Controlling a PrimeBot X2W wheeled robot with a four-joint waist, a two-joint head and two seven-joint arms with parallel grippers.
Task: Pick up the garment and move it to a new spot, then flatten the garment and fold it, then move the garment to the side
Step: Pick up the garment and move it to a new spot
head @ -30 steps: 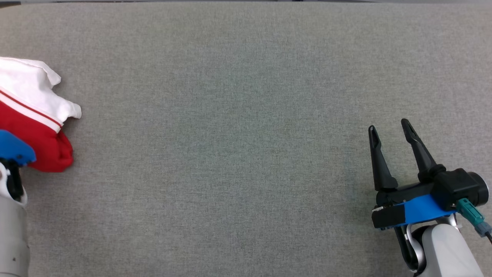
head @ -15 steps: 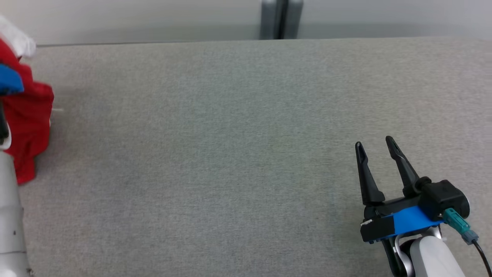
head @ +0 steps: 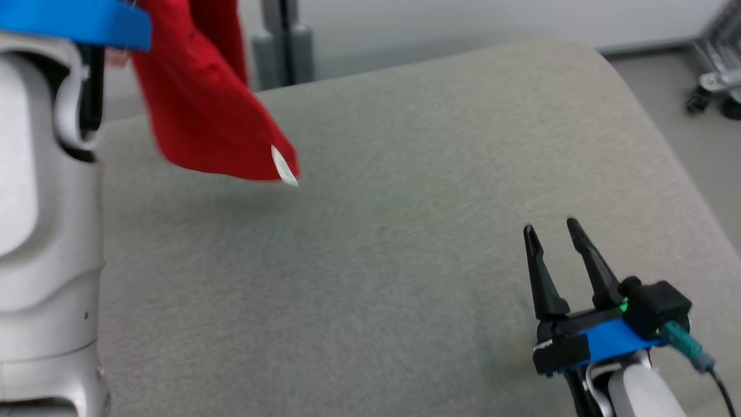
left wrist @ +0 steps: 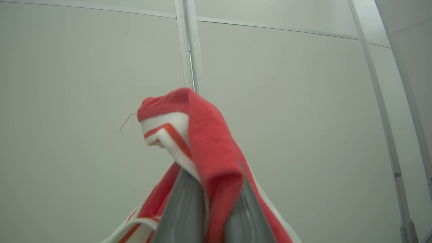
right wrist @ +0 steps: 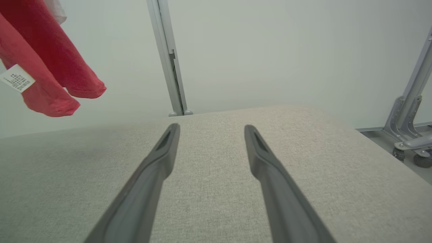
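The garment (head: 202, 104), red with white bands and a small white label, hangs in the air above the far left of the grey padded table (head: 376, 243). In the left wrist view my left gripper (left wrist: 212, 168) is shut on a bunched fold of the garment (left wrist: 206, 135), with cloth draped over both fingers. My pale left forearm (head: 46, 174) stands tall at the left of the head view. My right gripper (head: 551, 227) rests low over the table's near right, open and holding nothing. The right wrist view shows my right gripper (right wrist: 212, 127) open and the garment's hem (right wrist: 44, 67) dangling at the upper left.
A grey post (head: 283, 40) stands against the pale wall behind the table. A wheeled metal frame (head: 712, 87) sits on the floor past the table's rounded right edge. Bare padding stretches between the hanging cloth and my right gripper.
My left arm has lifted the garment off the table's left side and high into the air. The head camera has turned and tilted. My right gripper has stayed open.
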